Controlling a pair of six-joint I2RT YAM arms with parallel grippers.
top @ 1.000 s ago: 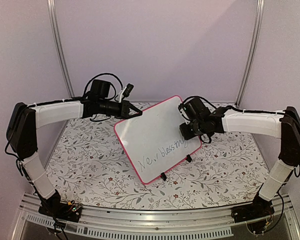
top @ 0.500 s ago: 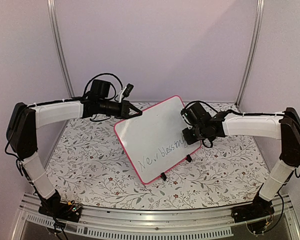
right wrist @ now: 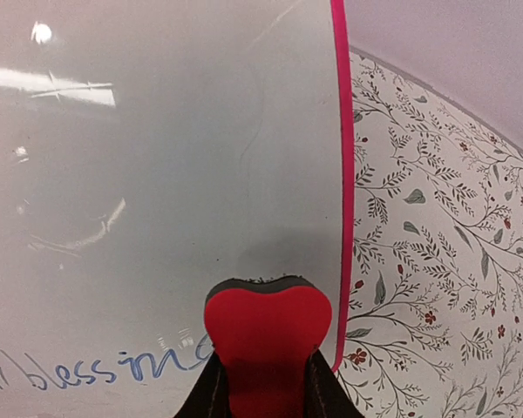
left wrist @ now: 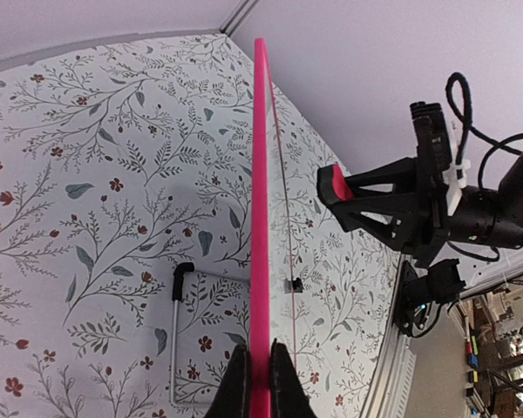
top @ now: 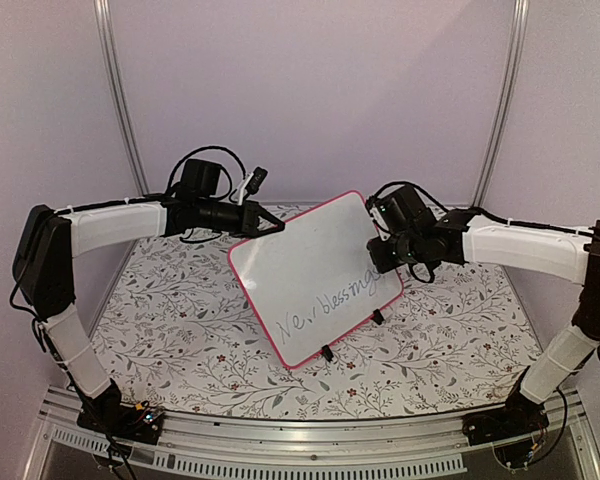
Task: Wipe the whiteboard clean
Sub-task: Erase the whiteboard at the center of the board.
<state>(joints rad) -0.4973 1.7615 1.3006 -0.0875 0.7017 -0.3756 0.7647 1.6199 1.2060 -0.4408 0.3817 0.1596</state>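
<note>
Whiteboard [top: 310, 270], pink-rimmed with rounded corners, taken as the landmark. Stands tilted on two black clip feet [top: 327, 352] over the middle of the floral table [top: 180, 330], one corner raised toward the back wall. Carries blue-grey handwriting [top: 330, 300] along the lower right part of its face. Shows only faint streaks above that.

Left gripper [top: 278, 228] at the whiteboard's upper left rim. Pinched together on the pink edge. Seen from the left wrist camera as two dark fingers [left wrist: 237, 387] pressed on either side of the rim, with the whiteboard edge-on and running straight up out of the jaws.

Right gripper [top: 380, 255] at the whiteboard's right rim, in front of the face. Clamped on a red eraser [right wrist: 266, 335], with fingers closed against both its sides. Dark felt edge of the eraser turned toward the whiteboard, just inside the right rim and just above the last letters of the handwriting. Contact between felt and face: cannot tell. From the left wrist camera, eraser red end-on, beside the whiteboard's face.
</note>
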